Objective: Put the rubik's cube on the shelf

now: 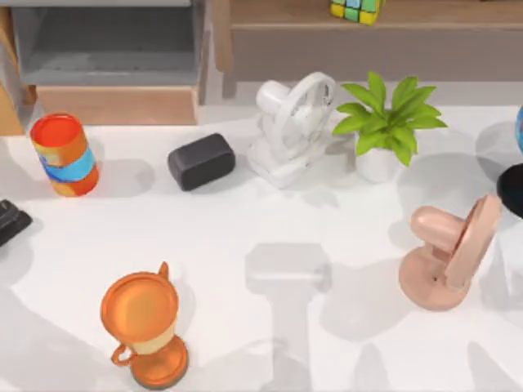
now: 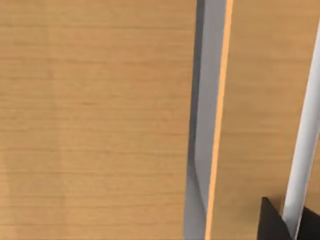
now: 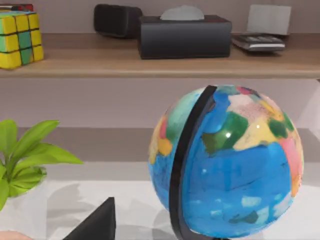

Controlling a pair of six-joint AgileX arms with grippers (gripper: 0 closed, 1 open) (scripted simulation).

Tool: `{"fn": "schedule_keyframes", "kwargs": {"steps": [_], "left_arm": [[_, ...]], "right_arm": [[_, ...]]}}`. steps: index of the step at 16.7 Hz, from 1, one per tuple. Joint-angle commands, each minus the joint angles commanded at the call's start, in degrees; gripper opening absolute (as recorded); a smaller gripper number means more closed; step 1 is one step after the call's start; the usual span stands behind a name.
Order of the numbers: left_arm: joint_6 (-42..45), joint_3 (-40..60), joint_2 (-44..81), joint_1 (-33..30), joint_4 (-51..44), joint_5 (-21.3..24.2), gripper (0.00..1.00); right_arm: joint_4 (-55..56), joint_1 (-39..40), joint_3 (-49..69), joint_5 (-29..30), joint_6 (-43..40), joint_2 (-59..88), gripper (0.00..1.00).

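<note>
Sitting on the shelf, the rubik's cube is resting near its left end, above the potted plant; you cannot tell either gripper's finger state.

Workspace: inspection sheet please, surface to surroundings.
Surface: white table, shadowed patches.
Job's things: rubik's cube sits on the shelf, no gripper on it.
Clutter: can, dark speaker, white fan, plant, pink fan, trophy cup, globe; tissue box on the shelf.
Grippers: dark tips at the wrist views' edges, state unreadable.
Cables: nothing seen.
Surroundings: grey cubby beside the shelf.
</note>
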Motion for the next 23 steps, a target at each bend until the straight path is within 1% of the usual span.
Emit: {"fn": "schedule_keyframes", "kwargs": {"steps": [7, 9, 12, 23], "left_arm": [[-0.21, 13.48, 6.0, -3.13, -6.92, -3.17, 0.0], [-0.26, 15.19, 6.97, -3.49, -8.05, -3.68, 0.0], [-0.26, 15.24, 7.01, -3.5, -8.09, -3.7, 0.0], [-0.26, 15.24, 7.01, -3.5, -8.09, -3.7, 0.83]], "right_arm": [[0.0, 0.0, 0.0, 0.0, 0.0, 0.0, 1.0], [0.0, 0.0, 0.0, 0.0, 0.0, 0.0, 1.0], [0.0, 0.0, 0.0, 0.0, 0.0, 0.0, 1.0], [0.0, 0.0, 0.0, 0.0, 0.0, 0.0, 1.0]]}}
